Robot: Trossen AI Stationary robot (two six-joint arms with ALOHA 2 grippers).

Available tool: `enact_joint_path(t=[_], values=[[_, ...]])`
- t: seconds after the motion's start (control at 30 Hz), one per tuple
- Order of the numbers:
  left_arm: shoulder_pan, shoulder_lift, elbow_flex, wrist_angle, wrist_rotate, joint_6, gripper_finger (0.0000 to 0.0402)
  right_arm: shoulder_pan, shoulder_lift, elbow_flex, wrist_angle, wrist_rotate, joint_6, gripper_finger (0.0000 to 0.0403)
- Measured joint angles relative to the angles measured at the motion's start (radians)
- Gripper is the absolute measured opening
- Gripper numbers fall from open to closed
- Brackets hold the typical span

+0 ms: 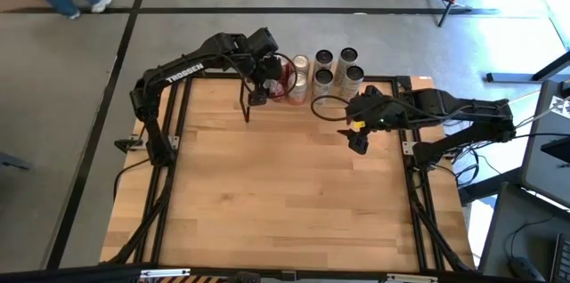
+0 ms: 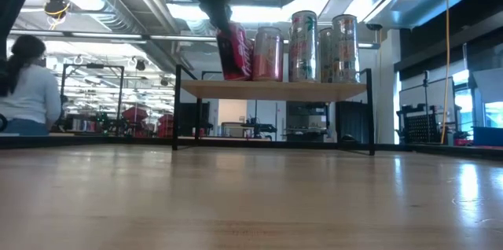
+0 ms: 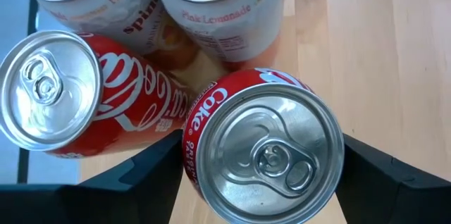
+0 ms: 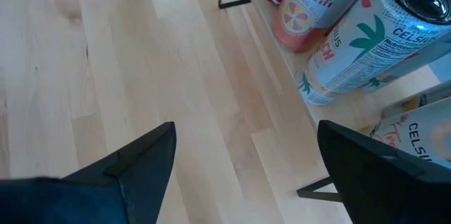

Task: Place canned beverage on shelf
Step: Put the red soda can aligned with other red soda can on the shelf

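My left fingers (image 3: 257,175) stand either side of the Coke can (image 3: 264,150), tilted at the shelf (image 2: 271,86), its axis off vertical; whether they clamp it, I cannot tell. Another Coke (image 3: 67,94) stands upright beside. My right fingers (image 4: 243,164) wait apart.
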Motion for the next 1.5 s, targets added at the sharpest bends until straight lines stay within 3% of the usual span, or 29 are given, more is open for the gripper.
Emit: enact_joint_path(t=[0.3, 1.1, 1.5], values=[[0.0, 0.0, 0.0, 0.005, -0.033, -0.021, 0.029, 0.0, 0.0, 0.0, 0.007, 0.002, 0.003, 0.0333], [-0.002, -0.002, -0.001, -0.003, 0.009, -0.114, 0.0291, 0.001, 0.0, 0.0, 0.029, 0.002, 0.002, 0.0333], [-0.001, -0.002, 0.0, 0.041, -0.002, -0.072, 0.0353, 0.001, 0.0, 0.0, 0.029, 0.002, 0.002, 0.0333]])
